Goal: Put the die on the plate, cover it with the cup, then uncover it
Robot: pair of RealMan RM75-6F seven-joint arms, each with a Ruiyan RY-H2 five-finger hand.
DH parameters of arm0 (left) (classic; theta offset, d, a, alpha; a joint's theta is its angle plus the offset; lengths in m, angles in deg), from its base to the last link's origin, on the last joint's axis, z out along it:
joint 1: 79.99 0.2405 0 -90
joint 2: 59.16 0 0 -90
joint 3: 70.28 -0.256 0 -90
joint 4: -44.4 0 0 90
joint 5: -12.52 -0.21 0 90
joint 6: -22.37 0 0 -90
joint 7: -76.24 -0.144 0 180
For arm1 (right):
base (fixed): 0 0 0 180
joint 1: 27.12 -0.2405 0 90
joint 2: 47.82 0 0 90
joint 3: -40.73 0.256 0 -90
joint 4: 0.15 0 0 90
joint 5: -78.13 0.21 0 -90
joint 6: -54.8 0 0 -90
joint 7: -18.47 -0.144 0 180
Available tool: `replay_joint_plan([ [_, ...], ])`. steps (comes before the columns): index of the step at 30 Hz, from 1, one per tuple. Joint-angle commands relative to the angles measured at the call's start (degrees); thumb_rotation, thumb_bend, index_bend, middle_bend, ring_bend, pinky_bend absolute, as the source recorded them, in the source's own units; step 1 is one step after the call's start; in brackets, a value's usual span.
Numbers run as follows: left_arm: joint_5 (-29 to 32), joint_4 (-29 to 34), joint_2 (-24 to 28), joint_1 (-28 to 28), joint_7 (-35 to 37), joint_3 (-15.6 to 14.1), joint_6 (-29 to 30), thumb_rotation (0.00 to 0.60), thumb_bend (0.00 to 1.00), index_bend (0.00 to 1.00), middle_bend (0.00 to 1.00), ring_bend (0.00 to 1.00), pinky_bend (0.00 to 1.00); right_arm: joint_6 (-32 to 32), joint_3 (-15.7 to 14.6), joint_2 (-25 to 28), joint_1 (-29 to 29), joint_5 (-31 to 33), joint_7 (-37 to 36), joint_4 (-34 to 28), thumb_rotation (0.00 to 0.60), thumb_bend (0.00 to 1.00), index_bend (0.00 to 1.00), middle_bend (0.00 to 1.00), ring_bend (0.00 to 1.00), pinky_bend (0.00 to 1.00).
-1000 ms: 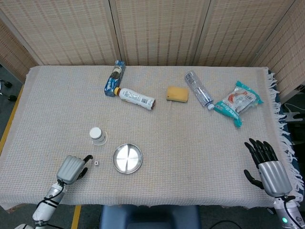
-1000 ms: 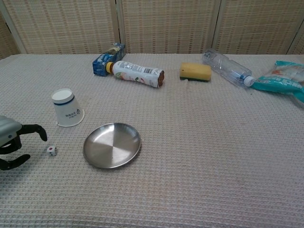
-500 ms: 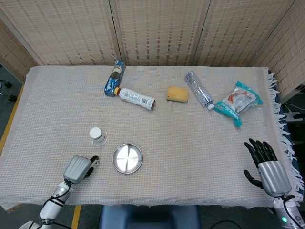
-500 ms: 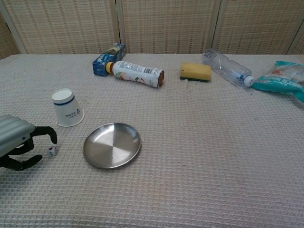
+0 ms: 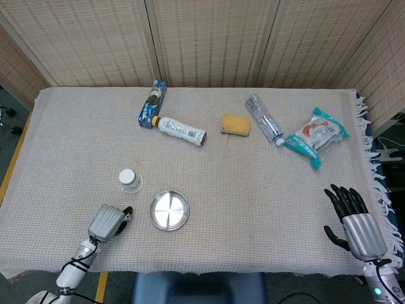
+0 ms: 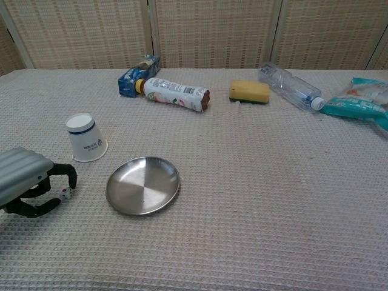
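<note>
Step 1 of 3: my left hand [image 6: 27, 185] curls around small white die [image 6: 65, 193], grip unconfirmed. Next: pinch, lift, carry to round steel plate [image 6: 143, 185]. Right hand [image 5: 353, 220] open, empty.

- The left hand [image 6: 27, 185] sits low at the near-left edge of the counter, its grey ribbed back turned upward.
- Its dark fingers [image 6: 65, 173] curl forward and down in a hooked pose; whether they grip anything cannot be told.
- The left forearm [image 5: 74, 269] runs back off the near edge.
- The right hand [image 5: 354, 221] lies at the near-right corner, palm down, black fingers [image 5: 345, 197] spread apart and pointing away, holding nothing.
</note>
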Motion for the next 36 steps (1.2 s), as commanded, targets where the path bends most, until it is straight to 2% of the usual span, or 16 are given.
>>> replay_joint_plan([
  [1,-0.1,-0.1,0.0,-0.1,0.3,-0.1,0.2,0.600,0.40,0.44,1.00,1.00,1.00,-0.1,0.0,0.0,0.0,0.1,0.0,0.0,0.600,0.22,0.00,0.00,0.00,0.00],
  [6,0.0,-0.2,0.0,-0.3,0.6,-0.1,0.3,0.600,0.40,0.43,1.00,1.00,1.00,-0.4,-0.1,-0.1,-0.1,0.1,0.2,-0.1,0.600,0.22,0.00,0.00,0.00,0.00],
  [22,-0.6,-0.4,0.0,-0.4,0.3,0.0,2.1,0.600,0.40,0.56,1.00,1.00,1.00,-0.5,-0.1,-0.1,-0.1,0.1,0.5,-0.2,0.600,0.22,0.00,0.00,0.00,0.00],
  [28,-2.0,2.5,1.9,0.2,1.0,0.1,5.6,0.600,0.40,0.56,1.00,1.00,1.00,-0.7,-0.1,-0.2,-0.2,0.1,0.5,-0.1,0.600,0.22,0.00,0.00,0.00,0.00],
  [31,-4.2,6.2,2.6,-0.6,1.8,0.4,7.3,0.600,0.40,0.56,1.00,1.00,1.00,-1.4,-0.4,-0.6,-0.5,-0.1,0.8,-0.1,0.600,0.22,0.00,0.00,0.00,0.00],
  [36,-3.0,10.0,1.4,-5.5,-0.8,2.4,0.0,0.600,0.40,0.52,1.00,1.00,1.00,-2.1,-0.4,-0.6,-0.9,0.2,0.3,-0.1,0.600,0.22,0.00,0.00,0.00,0.00],
])
